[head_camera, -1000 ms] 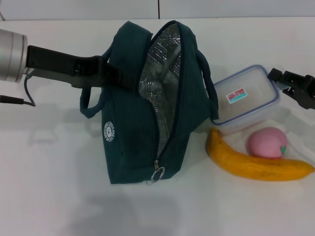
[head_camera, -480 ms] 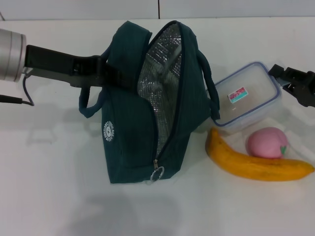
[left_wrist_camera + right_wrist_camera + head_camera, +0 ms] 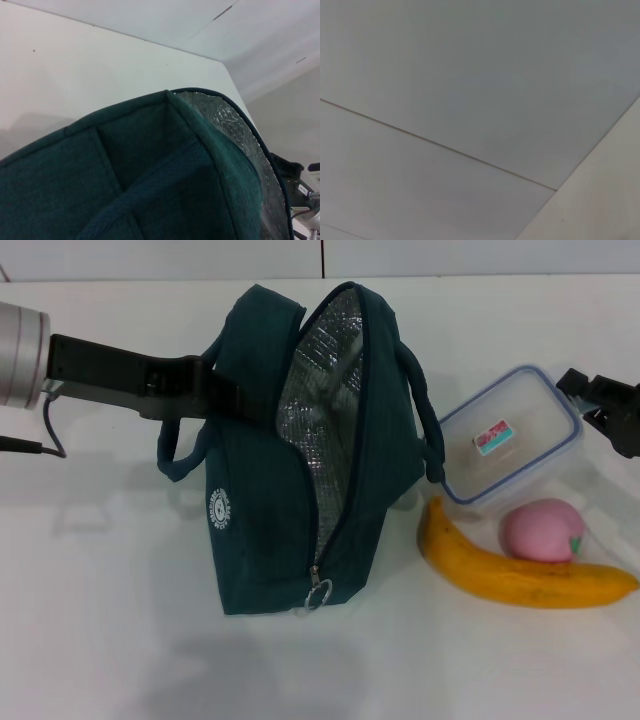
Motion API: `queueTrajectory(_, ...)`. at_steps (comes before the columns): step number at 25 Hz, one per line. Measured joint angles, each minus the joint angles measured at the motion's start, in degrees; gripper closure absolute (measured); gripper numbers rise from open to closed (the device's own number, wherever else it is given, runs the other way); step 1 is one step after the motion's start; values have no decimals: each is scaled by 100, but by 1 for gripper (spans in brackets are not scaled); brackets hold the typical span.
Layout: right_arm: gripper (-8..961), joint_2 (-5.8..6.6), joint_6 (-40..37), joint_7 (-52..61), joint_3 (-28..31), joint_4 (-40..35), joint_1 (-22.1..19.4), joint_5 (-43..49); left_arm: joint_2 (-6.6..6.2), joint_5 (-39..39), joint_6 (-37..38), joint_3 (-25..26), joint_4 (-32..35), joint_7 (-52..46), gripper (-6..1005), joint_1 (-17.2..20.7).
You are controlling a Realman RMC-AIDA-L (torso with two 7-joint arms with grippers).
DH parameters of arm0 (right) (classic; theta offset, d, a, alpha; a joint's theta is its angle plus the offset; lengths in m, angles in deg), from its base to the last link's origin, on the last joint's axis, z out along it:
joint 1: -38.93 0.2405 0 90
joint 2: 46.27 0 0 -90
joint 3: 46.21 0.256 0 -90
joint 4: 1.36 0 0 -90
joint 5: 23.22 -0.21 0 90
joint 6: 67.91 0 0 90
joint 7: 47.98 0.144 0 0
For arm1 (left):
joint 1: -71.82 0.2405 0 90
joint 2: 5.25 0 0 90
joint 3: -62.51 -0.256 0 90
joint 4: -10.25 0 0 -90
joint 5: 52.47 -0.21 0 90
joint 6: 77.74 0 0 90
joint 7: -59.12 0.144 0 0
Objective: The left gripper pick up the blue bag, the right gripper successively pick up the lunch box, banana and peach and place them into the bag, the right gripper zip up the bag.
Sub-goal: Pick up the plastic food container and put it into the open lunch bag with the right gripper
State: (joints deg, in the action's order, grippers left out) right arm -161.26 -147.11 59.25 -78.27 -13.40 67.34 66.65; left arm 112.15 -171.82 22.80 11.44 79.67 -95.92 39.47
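Working from the biggest thing down: the white bench carries everything, and the blue bag stands near its middle, zipper open and foil lining showing. My left gripper reaches in from the left and its fingers are clamped on the bag's upper edge beside a handle; the left wrist view shows teal fabric and a strip of foil, which fits that hold.

To the bag's right, the lunch box is tilted, its far end raised, its near corner touching the bag's handle. My right gripper grips that raised far corner, fingers closed narrow on the rim as best I can judge.

The banana lies on the bench in front of the box, and the peach sits just behind the banana, touching it.

I judge this to be the first loading step: box in hand, not yet in the bag. Next I need to lift it over the bag's mouth and lower it in narrow edge first, because the opening looks tight.
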Motion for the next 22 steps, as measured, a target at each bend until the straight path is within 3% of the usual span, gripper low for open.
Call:
queueTrajectory(13,834,34,220,-59,-2,-58,-170,4,12,0,0,1,-140,92,957,-6)
queueTrajectory(22,859,115,-205,-63,17,-62,-274,-554,11,20,0,3,-140,97,957,5)
